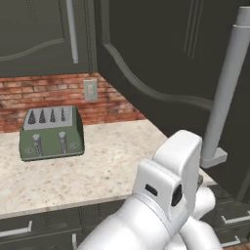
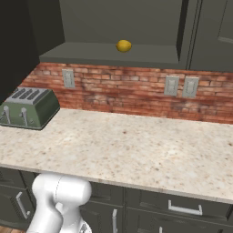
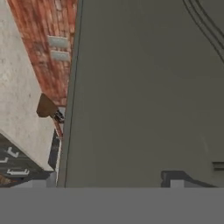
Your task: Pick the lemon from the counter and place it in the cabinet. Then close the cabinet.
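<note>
Since the lemon (image 2: 123, 45) already sits in the cabinet (image 2: 113, 53), closing is in hand: push the door (image 1: 161, 63) shut. Claw state probably unreadable here.

open cabinet door (image 1: 161, 73) swung out over the counter (image 2: 136, 145) at right of frame, toaster (image 1: 51, 134) parked far left, wide bare stretch left between

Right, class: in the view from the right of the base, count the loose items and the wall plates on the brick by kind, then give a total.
Lemon: 1
Toaster: 1
Wall plates: 3
Total: 5
</note>
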Robot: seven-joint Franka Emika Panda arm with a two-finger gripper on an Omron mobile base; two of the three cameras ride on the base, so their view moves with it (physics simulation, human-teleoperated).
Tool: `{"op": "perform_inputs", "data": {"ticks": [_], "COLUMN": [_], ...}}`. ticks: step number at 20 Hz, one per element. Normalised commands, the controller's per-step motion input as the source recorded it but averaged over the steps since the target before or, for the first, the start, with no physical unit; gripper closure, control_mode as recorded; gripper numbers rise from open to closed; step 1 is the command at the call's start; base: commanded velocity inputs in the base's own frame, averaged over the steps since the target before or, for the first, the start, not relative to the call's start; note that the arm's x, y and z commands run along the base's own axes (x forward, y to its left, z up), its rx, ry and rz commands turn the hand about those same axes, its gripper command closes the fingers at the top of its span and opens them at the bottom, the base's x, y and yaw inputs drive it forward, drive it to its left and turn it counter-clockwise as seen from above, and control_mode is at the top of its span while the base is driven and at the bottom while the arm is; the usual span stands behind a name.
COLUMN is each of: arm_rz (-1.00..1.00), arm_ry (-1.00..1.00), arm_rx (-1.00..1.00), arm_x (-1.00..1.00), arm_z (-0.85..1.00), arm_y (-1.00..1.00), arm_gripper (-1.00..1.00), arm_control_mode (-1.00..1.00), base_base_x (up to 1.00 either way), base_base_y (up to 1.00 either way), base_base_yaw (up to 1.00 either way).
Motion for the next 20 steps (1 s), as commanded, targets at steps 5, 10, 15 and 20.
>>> {"op": "perform_inputs", "data": {"ticks": [5,10,15,20], "arm_rz": [-0.01,0.07,0.19,0.15], "arm_ry": [0.01,0.1,0.09,0.01], "arm_rx": [0.0,0.0,0.0,-0.04], "arm_x": [0.5,1.0,1.0,0.99], "arm_z": [0.18,0.22,0.36,0.67], "arm_y": [-1.0,-1.0,-0.86,-0.52], "arm_gripper": [-1.0,-1.0,-1.0,-1.0], "arm_control_mode": [-1.0,-1.0,-1.0,-1.0], "base_base_x": [0.0,0.0,0.0,0.0], "base_base_y": [0.0,0.0,0.0,0.0], "base_base_yaw": [0.0,0.0,0.0,0.0]}}
